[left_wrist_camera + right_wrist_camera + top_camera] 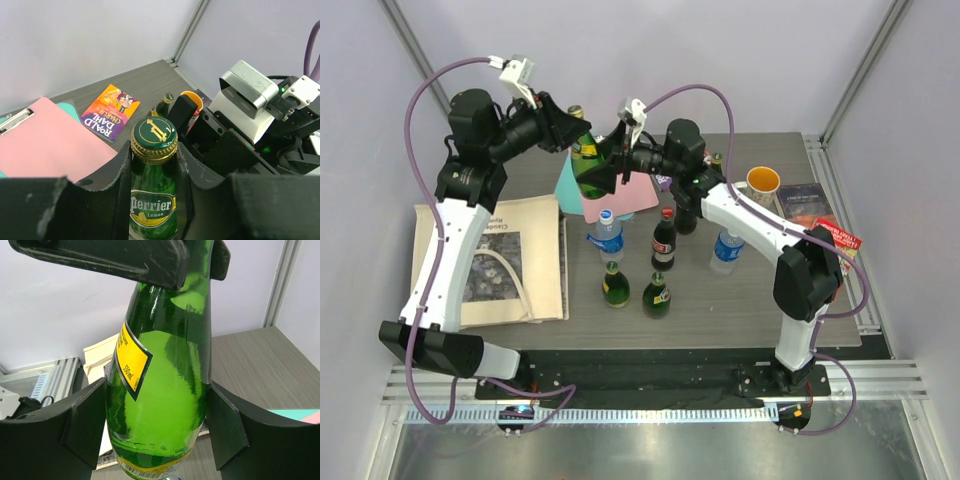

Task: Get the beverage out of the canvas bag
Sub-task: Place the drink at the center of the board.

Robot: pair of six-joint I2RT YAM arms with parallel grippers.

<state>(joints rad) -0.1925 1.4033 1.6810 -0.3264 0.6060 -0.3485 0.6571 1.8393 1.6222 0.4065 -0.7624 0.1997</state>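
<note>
A green Perrier bottle [588, 165], the beverage, hangs in the air above the table's back. My left gripper [577, 128] is shut on its neck just under the gold-rimmed cap [154, 135]. In the left wrist view the black fingers [120, 170] press both sides of the neck [152, 172]. My right gripper [600, 178] is shut on the bottle's wide body [160, 390], one pad [85, 420] on each side. The cream canvas bag [490, 260] lies flat on the table at the left, away from the bottle; a corner of the bag [97, 355] shows behind it.
Under the bottle lies a pink and teal clipboard [582, 197]. Several upright bottles stand mid-table: water [608, 236], cola [663, 240], two green ones [615, 285]. An orange cup [763, 181], books [807, 201] and a red packet [837, 238] sit at right. A Roald Dahl book [110, 112] lies behind.
</note>
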